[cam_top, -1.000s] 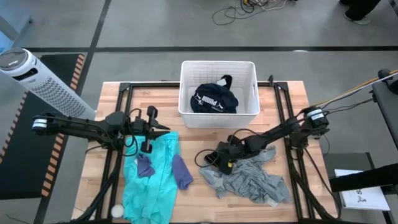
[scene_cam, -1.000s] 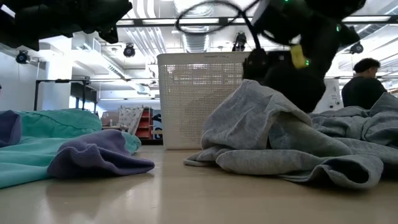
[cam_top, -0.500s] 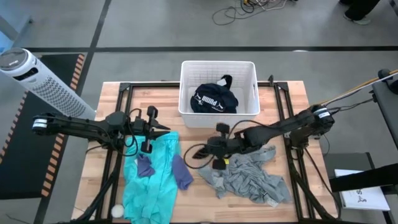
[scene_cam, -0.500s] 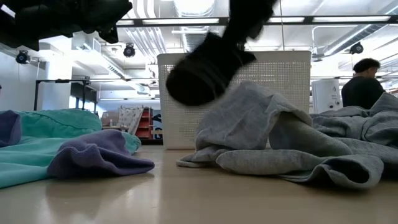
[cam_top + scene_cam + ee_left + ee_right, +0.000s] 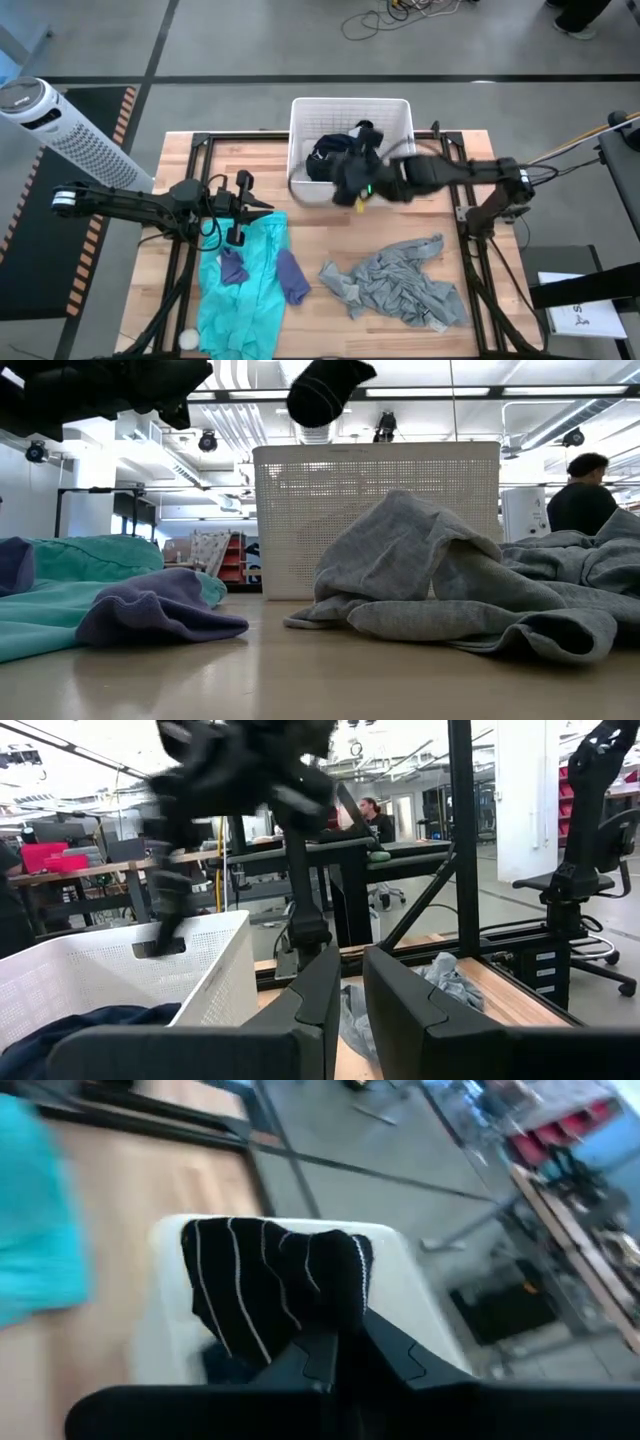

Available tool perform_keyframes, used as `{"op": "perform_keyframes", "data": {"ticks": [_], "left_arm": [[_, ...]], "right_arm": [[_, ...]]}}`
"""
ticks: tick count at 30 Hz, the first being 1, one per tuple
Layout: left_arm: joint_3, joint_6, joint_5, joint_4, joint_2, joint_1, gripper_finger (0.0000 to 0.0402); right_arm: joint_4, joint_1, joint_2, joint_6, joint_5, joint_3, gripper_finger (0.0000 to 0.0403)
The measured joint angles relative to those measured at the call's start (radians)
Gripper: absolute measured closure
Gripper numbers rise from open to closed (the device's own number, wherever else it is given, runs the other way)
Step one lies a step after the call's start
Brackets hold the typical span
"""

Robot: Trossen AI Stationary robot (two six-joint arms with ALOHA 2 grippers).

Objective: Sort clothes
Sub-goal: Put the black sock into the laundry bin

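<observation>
Right gripper [image 5: 352,180] has swung from the grey garment [image 5: 398,284] to the white basket [image 5: 300,120], clenching a dark striped garment [image 5: 275,1290]; left gripper [image 5: 262,207] is waiting at nine o'clock, fingers nearly closed.

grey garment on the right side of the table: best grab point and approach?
Take the raised fold at the grey garment's left end, the tallest hump in the low view, from straight above. It is bunched thick there and stands off the wood, while the edges lie flat. The right hand is at the basket, shut on a dark striped piece.

Right gripper [image 5: 352,180] holds dark garment [image 5: 350,172] over white basket [image 5: 297,125] front rim; left gripper [image 5: 258,207] beside turquoise garment [image 5: 250,290].
</observation>
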Motion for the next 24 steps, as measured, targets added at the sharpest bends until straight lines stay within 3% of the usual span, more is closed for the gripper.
{"op": "perform_keyframes", "data": {"ticks": [4,9,14,24], "left_arm": [[0.000,0.000,0.000,0.000,0.000,0.000,0.0367],[0.000,0.000,0.000,-0.001,0.000,0.000,0.0367],[0.000,0.000,0.000,-0.002,0.000,0.000,0.0367],[0.000,0.002,0.000,-0.002,0.000,0.000,0.0367]], "right_arm": [[-0.082,-0.131,0.000,0.008,-0.078,0.052,0.0400],[-0.136,-0.324,0.000,0.078,-0.358,0.025,0.0400],[-0.136,-0.472,0.022,0.123,-0.533,-0.074,0.0400],[-0.087,-0.581,0.160,0.153,-0.689,-0.257,0.0400]]}}
